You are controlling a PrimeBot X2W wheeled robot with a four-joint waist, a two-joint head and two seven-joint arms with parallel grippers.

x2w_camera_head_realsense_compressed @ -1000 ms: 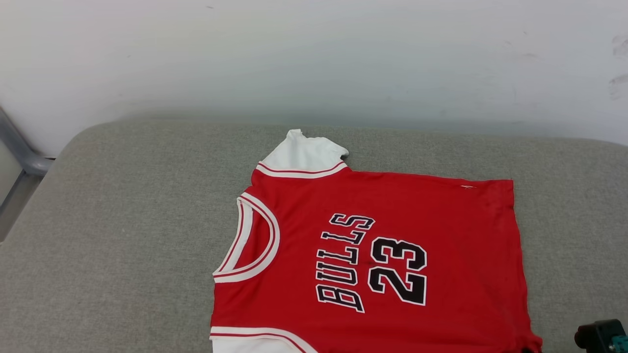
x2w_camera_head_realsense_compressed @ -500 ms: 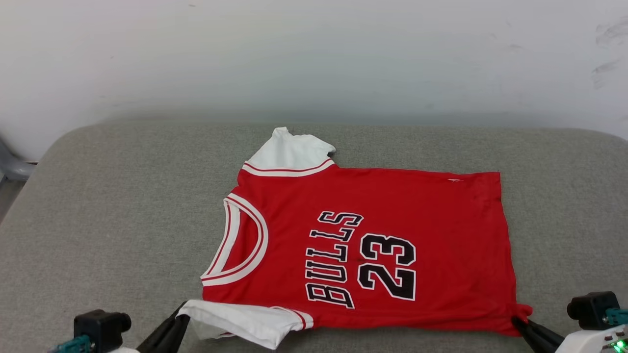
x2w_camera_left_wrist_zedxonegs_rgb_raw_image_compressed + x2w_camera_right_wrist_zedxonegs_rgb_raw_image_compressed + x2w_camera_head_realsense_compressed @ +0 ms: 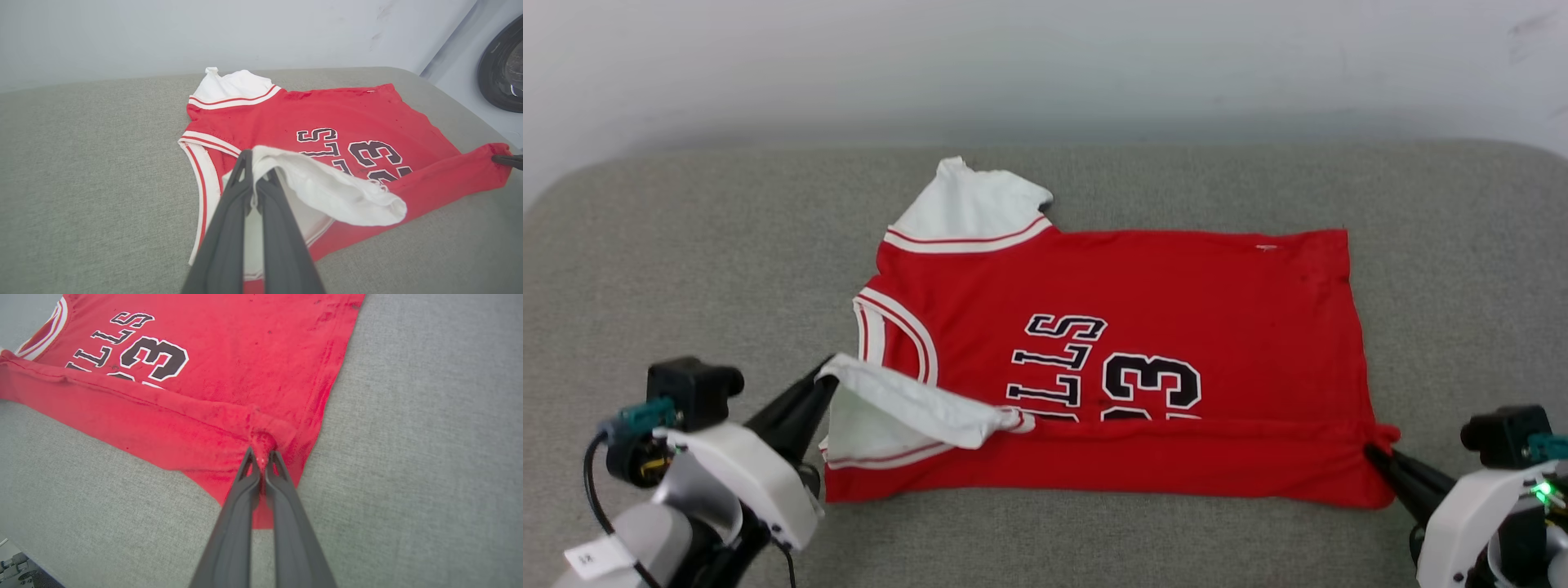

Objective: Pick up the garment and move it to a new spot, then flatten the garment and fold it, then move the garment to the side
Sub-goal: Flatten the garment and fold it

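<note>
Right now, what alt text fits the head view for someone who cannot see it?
A red jersey lies on a grey padded surface, its near edge lifted and folded over the lettering. The left gripper pinches a white sleeve, the right gripper the hem corner.

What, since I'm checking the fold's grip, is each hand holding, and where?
The garment, by both: the left hand pinches its near white sleeve, the right hand its near red hem corner.

you've got a grey fabric pad (image 3: 686, 245) with rounded corners, a pale scuffed wall (image 3: 1045, 57) right behind it, and a dark round rim (image 3: 500, 73) off to one side.
</note>
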